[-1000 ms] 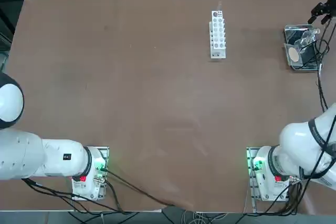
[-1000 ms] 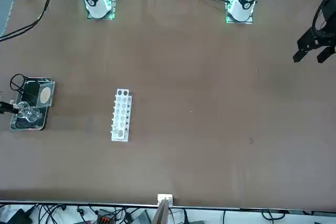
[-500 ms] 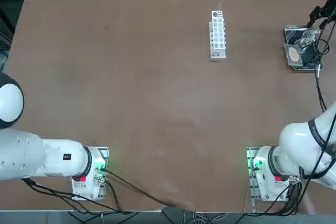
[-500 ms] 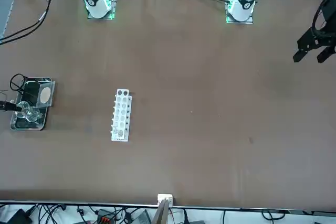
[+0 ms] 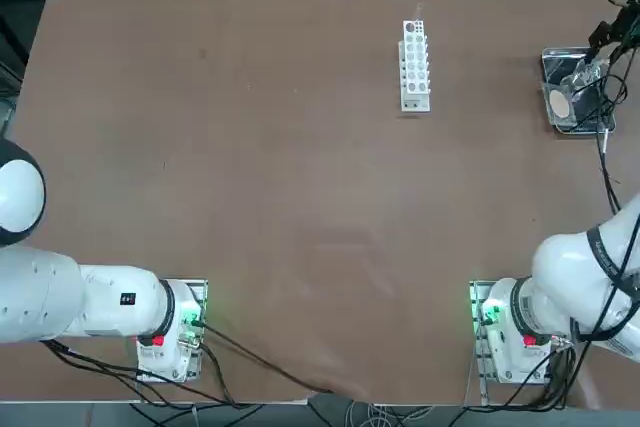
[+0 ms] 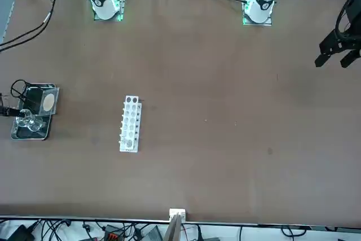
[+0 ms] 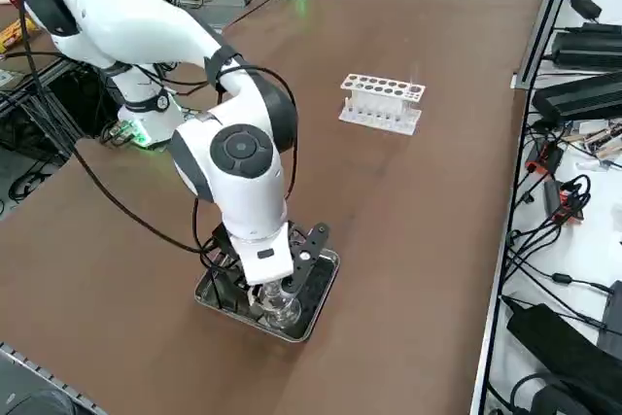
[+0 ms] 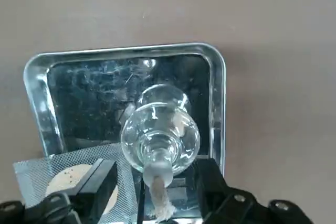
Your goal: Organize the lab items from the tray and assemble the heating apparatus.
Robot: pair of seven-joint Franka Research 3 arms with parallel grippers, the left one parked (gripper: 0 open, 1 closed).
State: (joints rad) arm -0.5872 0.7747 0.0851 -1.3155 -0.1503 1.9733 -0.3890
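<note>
The shiny metal tray [image 8: 217, 103] lies at the table's far right edge [image 5: 548, 57]. In it stands the clear glass burner [image 8: 160, 132], its wick end towards the wrist camera. My right gripper [image 8: 155, 184] reaches down over the tray, open, one black finger on each side of the burner, close to the glass. The grey mesh [image 8: 37, 169] with its tan centre lies flat in the tray beside the burner [image 5: 583, 72], partly under one finger. Thin black tripod wire [image 6: 18, 88] loops over the tray's near end. The side view shows the gripper [image 7: 282, 289] low over the tray [image 7: 323, 310].
A white multi-hole tube rack [image 5: 415, 65] stands left of the tray, about a third of the table's width away [image 7: 381, 102]. Cables and equipment line the far edge of the brown table [image 5: 300, 197]. The tray sits close to the table's right edge.
My right gripper has shifted a little over the tray, and its fingers have drawn in slightly around the burner. The tray, the mesh and the rack have stayed put.
</note>
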